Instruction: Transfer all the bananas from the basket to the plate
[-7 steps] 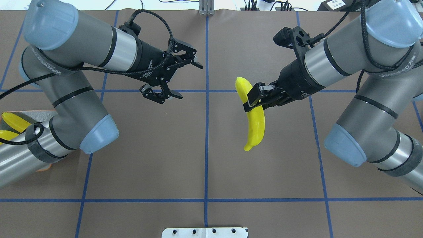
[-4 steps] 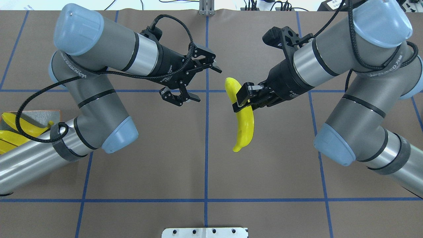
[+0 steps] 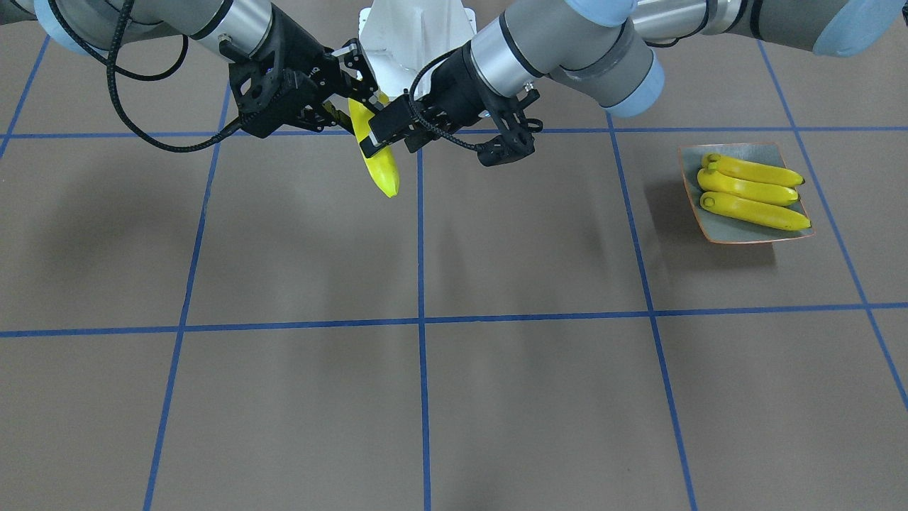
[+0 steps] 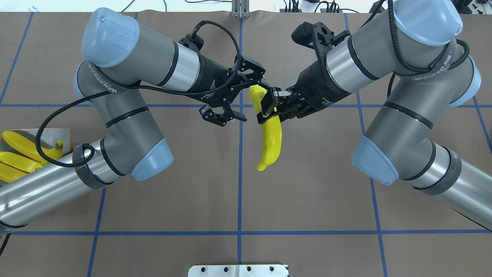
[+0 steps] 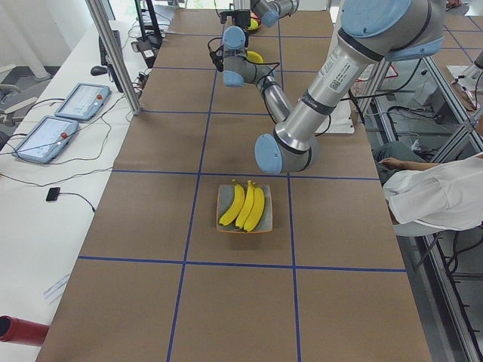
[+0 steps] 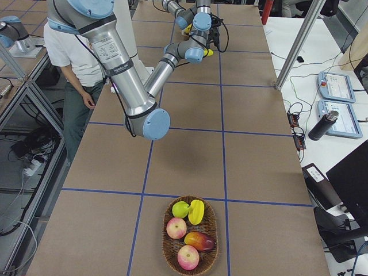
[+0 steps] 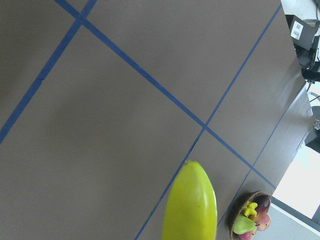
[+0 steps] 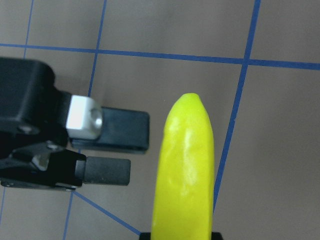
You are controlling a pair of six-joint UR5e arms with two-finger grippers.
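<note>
Banana [image 4: 270, 134] sits clamped in right claw [image 4: 266, 109], left claw [image 4: 254, 100] spread wide alongside

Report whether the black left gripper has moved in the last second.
Yes. The left gripper went rightward in the overhead view, across the central blue tape line, toward the yellow banana.

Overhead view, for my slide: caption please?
Right jaws hold a banana mid-table beside open left jaws; other bananas lie on the plate.

We see bright, even light from above. Soft, faint shadows lie on the table [image 3: 284, 234] in the front view. Close to the wrist cameras the banana [image 8: 187, 165] looks soft-edged, with pale glare on its skin.
</note>
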